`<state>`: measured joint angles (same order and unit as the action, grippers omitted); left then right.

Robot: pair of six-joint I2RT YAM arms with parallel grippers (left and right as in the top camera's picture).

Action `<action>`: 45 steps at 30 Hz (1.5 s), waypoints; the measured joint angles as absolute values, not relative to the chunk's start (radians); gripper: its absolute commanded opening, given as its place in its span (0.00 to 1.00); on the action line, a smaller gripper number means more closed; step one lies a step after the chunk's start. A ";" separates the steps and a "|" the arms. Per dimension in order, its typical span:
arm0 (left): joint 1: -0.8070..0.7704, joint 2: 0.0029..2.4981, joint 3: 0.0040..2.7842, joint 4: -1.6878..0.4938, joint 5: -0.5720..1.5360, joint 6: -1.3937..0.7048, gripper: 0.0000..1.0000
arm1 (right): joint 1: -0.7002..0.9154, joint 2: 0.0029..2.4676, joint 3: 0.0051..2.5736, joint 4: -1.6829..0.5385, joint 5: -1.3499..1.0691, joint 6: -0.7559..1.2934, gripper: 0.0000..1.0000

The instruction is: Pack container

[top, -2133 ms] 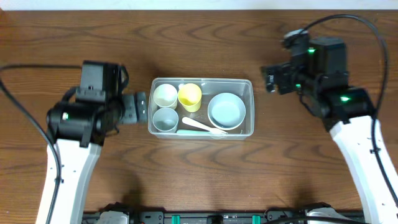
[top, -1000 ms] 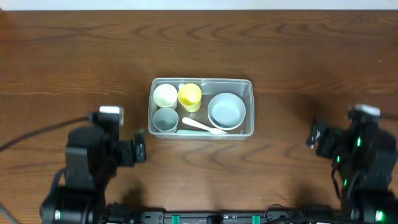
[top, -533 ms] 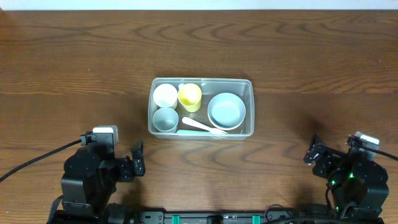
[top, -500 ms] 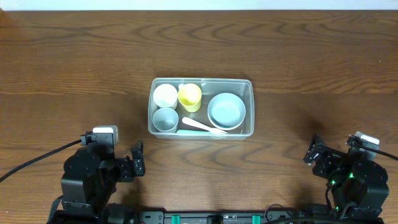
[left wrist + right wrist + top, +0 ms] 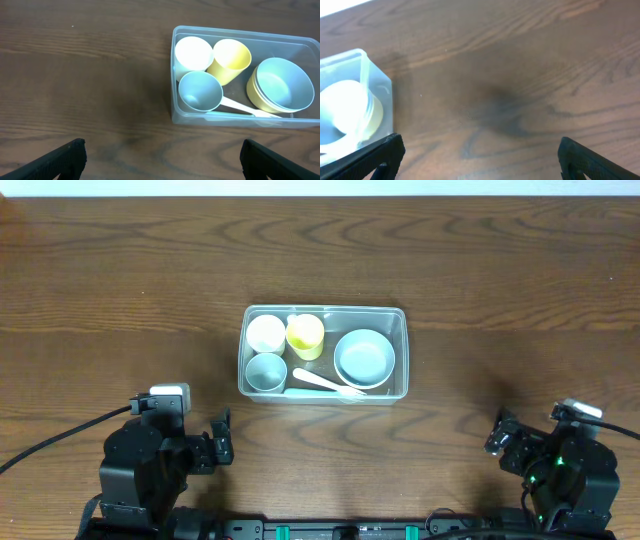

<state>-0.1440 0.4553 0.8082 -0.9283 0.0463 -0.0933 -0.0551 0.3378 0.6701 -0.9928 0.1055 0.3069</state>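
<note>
Away from container (image 5: 325,308), both arms (image 5: 140,472) (image 5: 565,478) folded low.

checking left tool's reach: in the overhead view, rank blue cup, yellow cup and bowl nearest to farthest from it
From the left tool:
1. blue cup, front left of container
2. yellow cup, back middle
3. bowl, right end

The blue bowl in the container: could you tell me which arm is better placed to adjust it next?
Probably the right: the blue bowl sits at the right end of the container, nearer the right gripper, while the left gripper would have to cross the cups.
</note>
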 measured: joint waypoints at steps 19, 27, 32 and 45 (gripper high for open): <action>-0.144 0.455 0.808 -0.931 0.046 -0.101 0.98 | -0.048 0.203 0.645 -0.926 0.081 0.251 0.99; -0.144 0.456 0.808 -0.931 0.047 -0.101 0.98 | -0.040 0.014 0.472 -0.587 -0.013 0.066 0.99; -0.144 0.456 0.808 -0.931 0.047 -0.101 0.98 | -0.013 0.014 0.309 -0.272 -0.038 0.002 0.99; -0.144 0.456 0.807 -0.931 0.049 -0.101 0.98 | -0.007 0.012 0.007 0.095 -0.046 -0.049 0.99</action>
<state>-0.1440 0.4564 0.8074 -0.9314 0.0494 -0.1009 -0.0067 0.0116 0.0071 0.0952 -0.0460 -0.0490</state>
